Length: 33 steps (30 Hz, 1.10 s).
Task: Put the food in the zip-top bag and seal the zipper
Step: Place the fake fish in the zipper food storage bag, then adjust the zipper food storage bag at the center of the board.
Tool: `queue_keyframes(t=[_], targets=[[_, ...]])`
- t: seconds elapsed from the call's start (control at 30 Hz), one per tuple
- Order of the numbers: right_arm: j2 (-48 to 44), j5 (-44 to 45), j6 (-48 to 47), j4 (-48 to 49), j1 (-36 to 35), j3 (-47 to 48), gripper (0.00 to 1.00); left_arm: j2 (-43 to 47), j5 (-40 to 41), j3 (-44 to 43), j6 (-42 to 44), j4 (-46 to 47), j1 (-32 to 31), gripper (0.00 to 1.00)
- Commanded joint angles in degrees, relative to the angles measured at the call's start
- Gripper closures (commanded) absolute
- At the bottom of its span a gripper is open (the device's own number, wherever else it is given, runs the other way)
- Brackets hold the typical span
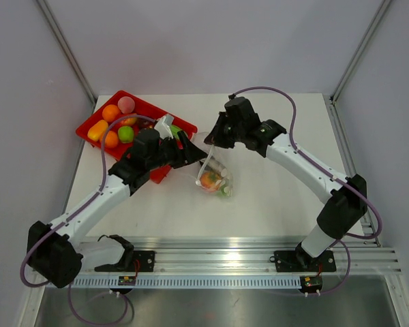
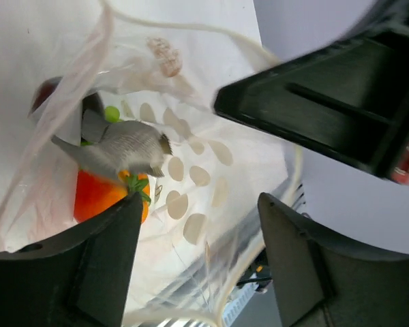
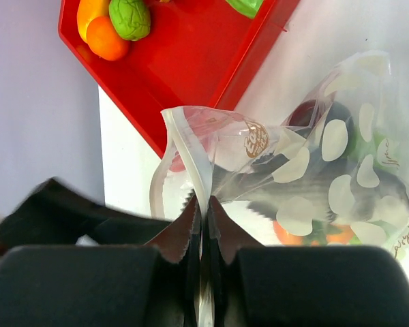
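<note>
The zip-top bag point(image 1: 217, 178) hangs in the middle of the table, holding an orange food piece point(image 2: 99, 196) and green and dark pieces. My right gripper point(image 3: 203, 206) is shut on the bag's mouth edge, on the zipper strip point(image 3: 191, 146), and holds it up. It shows in the top view point(image 1: 210, 140) just above the bag. My left gripper point(image 2: 201, 208) is open, at the bag's open mouth. In the top view the left gripper point(image 1: 191, 154) is just left of the bag's mouth.
The red tray point(image 1: 152, 104) stands at the back left, under my left arm. It holds an orange piece point(image 1: 111, 112), a pink piece point(image 1: 126, 104), a green piece point(image 1: 125, 133) and others. The tray point(image 3: 191, 68) also shows in the right wrist view.
</note>
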State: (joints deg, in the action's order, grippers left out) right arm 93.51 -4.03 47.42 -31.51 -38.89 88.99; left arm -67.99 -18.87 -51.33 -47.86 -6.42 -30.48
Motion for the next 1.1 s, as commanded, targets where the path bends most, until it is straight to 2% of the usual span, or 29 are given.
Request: queue_keyframes(t=[0.0,0.1,0.13,0.23,0.3,0.33,0.37,0.47,0.63,0.87,0.97,1.07], targets=[[-2.46,0.34,0.92,2.77,-0.66,0.13,0.89,5.05,0.94,-6.32,8.82,-6.13,-0.28,0.37],[-2.46,0.25,0.92,3.03,-0.66,0.04,0.89,8.47,2.34,-8.87,13.48,-11.05,-0.28,0.46],[-2.46,0.25,0.83,2.94,-0.66,-0.04,0.89,9.27,4.18,-9.05,14.45,-11.95,-0.28,0.55],[-3.07,0.52,0.92,2.94,-0.66,-0.31,0.89,11.56,11.02,-8.79,16.65,-15.90,-0.11,0.71],[-3.34,0.60,0.83,2.86,-0.66,-0.40,0.89,10.60,14.11,-8.79,16.57,-19.59,0.24,0.69],[-3.60,0.69,0.83,2.68,-0.66,-0.40,0.89,9.81,15.87,-8.87,16.48,-20.73,0.51,0.54],[-3.69,0.78,0.75,2.59,-0.66,-0.40,0.89,8.41,16.49,-8.79,16.39,-22.40,0.51,0.47],[-4.22,0.96,0.57,2.24,-0.66,-0.75,0.89,6.73,16.50,-7.47,15.34,-22.77,0.51,0.37],[-5.01,1.83,-0.04,0.92,-0.66,-1.01,0.89,4.01,18.35,-5.10,14.11,-22.59,0.51,0.38],[-4.75,2.89,-1.71,-1.19,-0.66,-0.92,0.89,2.24,16.50,-3.78,13.58,-20.92,0.51,0.47],[-4.75,3.15,-2.68,-1.98,-0.66,-0.92,0.89,3.99,14.23,-3.08,14.54,-18.29,0.51,0.46],[-3.96,3.42,-3.99,-3.38,-0.66,0.13,0.89,6.81,8.08,-2.28,15.51,-13.12,0.51,0.44]])
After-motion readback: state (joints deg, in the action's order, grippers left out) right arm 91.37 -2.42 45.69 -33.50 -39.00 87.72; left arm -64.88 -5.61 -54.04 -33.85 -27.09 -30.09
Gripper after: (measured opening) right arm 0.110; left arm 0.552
